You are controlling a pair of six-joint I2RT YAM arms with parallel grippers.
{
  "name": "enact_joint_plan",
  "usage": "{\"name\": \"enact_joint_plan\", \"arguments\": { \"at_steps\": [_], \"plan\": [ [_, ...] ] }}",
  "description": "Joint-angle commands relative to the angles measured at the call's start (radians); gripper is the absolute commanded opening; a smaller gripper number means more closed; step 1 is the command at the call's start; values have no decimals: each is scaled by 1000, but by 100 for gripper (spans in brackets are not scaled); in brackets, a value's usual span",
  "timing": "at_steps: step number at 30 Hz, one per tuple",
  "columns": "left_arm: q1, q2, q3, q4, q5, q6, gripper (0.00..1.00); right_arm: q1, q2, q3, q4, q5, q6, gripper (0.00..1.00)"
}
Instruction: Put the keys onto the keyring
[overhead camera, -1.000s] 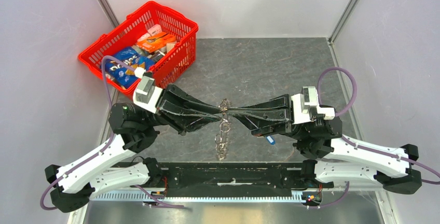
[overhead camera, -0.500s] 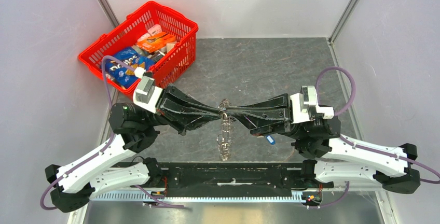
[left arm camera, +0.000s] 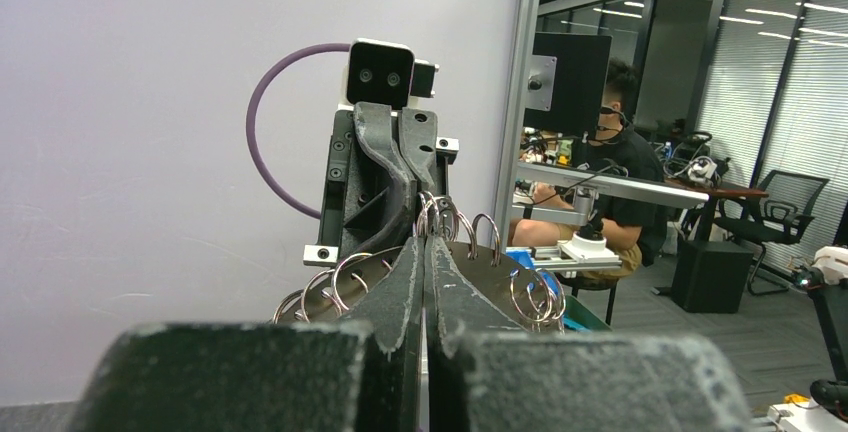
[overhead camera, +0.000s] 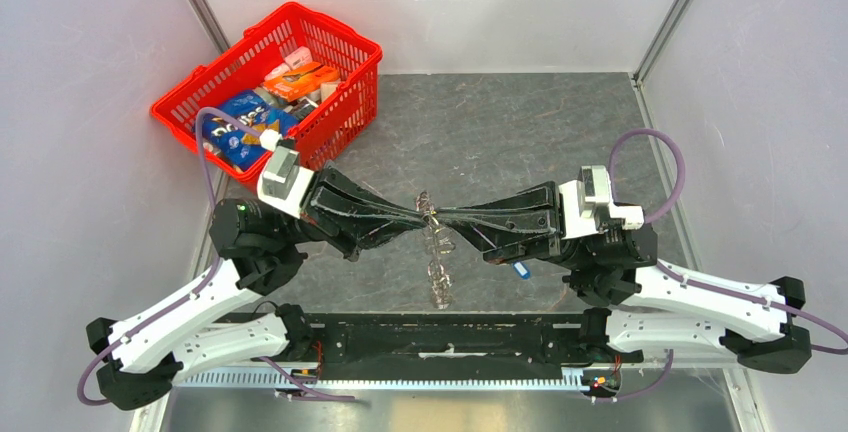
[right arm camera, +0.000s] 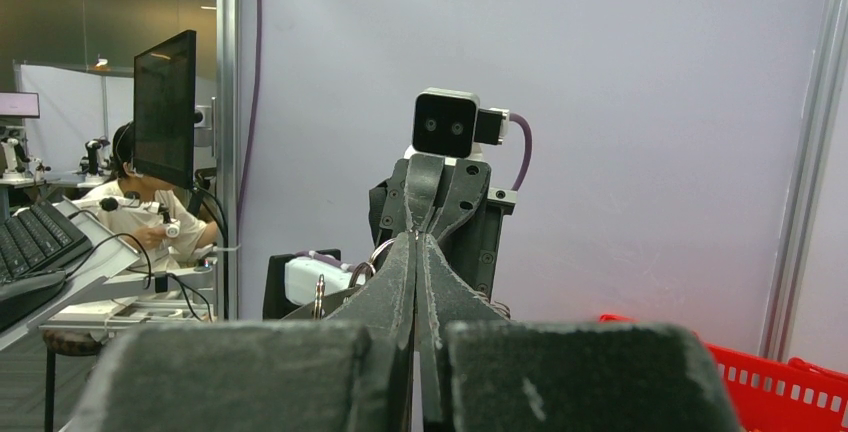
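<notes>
Top external: the keyring is pinched at table (overhead camera: 500, 122) centre by the left gripper (overhead camera: 426, 216) from 9 o'clock and right gripper (overhead camera: 443, 217) from 3, both clamped tight, likely to steady it for threading.

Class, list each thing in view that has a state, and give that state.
left end effector: shut on the keyring bunch
right end effector: shut on the keyring bunch
keyring bunch: dangling between both end effectors
blue-headed key: lying loose on the table
red basket: upright, holding packets
</notes>
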Motion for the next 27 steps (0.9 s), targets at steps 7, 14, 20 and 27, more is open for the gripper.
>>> {"name": "enact_joint_plan", "arguments": {
  "at_steps": [7, 14, 20, 27],
  "plan": [
    [-1, -22, 60, -70, 30, 22, 2, 0, -82, -7, -118, 25, -40, 0],
    [-1, -19, 124, -206, 90, 63, 2, -1, -155, 7, -280, 40, -74, 0],
    [-1, -7, 179, -338, 145, 109, 2, 0, -197, 67, -487, 44, -125, 10],
    [-1, -5, 176, -379, 162, 125, 2, -1, -235, 74, -554, 74, -146, 0]
  ]
}}
